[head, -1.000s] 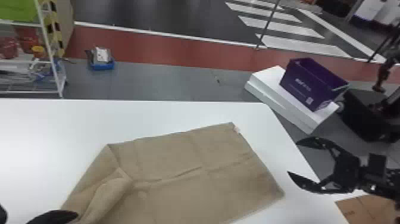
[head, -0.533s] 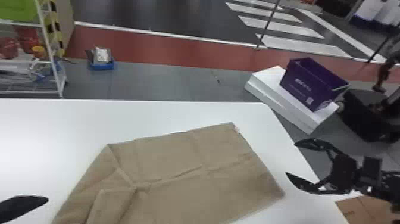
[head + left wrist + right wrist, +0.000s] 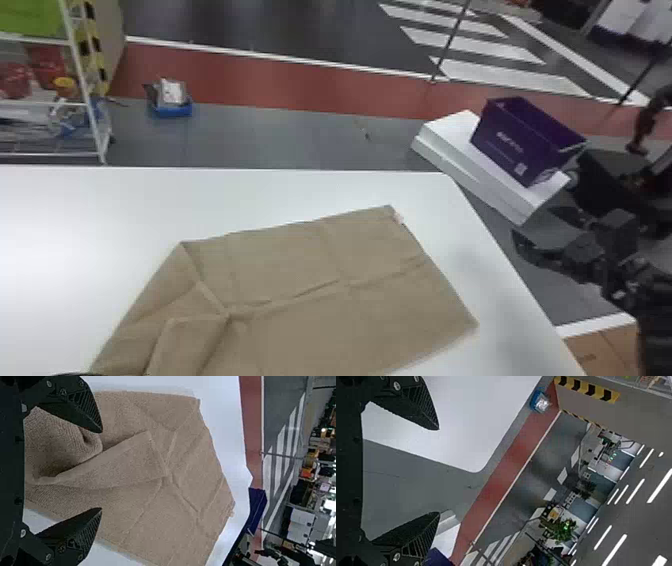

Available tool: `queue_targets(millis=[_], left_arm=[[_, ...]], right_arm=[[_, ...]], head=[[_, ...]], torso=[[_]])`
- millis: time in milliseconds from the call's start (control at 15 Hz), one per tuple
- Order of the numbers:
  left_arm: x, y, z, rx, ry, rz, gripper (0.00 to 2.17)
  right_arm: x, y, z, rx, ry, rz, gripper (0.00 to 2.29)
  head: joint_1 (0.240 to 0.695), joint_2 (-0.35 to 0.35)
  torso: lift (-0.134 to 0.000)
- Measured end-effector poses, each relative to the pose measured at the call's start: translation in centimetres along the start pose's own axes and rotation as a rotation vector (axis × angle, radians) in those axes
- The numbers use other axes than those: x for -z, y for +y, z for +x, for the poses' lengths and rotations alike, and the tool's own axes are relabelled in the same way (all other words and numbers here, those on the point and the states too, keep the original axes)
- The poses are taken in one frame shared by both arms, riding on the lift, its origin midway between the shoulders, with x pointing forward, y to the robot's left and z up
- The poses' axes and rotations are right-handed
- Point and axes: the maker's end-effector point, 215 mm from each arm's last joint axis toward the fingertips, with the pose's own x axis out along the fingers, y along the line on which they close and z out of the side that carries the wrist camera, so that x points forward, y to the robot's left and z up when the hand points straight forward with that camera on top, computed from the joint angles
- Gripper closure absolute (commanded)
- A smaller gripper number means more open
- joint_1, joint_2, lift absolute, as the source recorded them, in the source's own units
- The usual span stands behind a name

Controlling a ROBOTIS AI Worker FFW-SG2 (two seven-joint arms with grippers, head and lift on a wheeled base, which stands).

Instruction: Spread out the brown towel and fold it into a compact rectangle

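Across the white table (image 3: 125,200) lies a creased brown cloth towel (image 3: 320,260); black left gripper (image 3: 75,374) and black right gripper (image 3: 532,222) gape wide, seemingly empty.

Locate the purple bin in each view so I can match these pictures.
Head view: purple bin on the right, on white slabs beyond the table's corner.
Left wrist view: purple bin just past the table, against the red floor strip.
Right wrist view: purple bin, partly seen at the picture's edge, next to the white slabs.
Shared landmark: the red floor strip.
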Motion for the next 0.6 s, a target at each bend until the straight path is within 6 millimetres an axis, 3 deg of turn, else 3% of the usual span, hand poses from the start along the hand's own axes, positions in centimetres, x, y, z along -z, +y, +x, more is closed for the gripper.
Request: queue_targets(millis=[400, 600], left_arm=[[3.9, -0.8, 0.9, -0.025, 0.136, -0.199, 0.33], [4.4, -1.7, 1.0, -0.020, 0.170, -0.245, 0.33]], right_arm=[[-1.5, -0.3, 0.5, 0.003, -0.026, 0.004, 0.13], [-1.7, -0.5, 0.2, 0.006, -0.037, 0.002, 0.13]], head=[[0.695, -0.350], [0.695, -0.350]], torso=[[-0.124], [-0.124]])
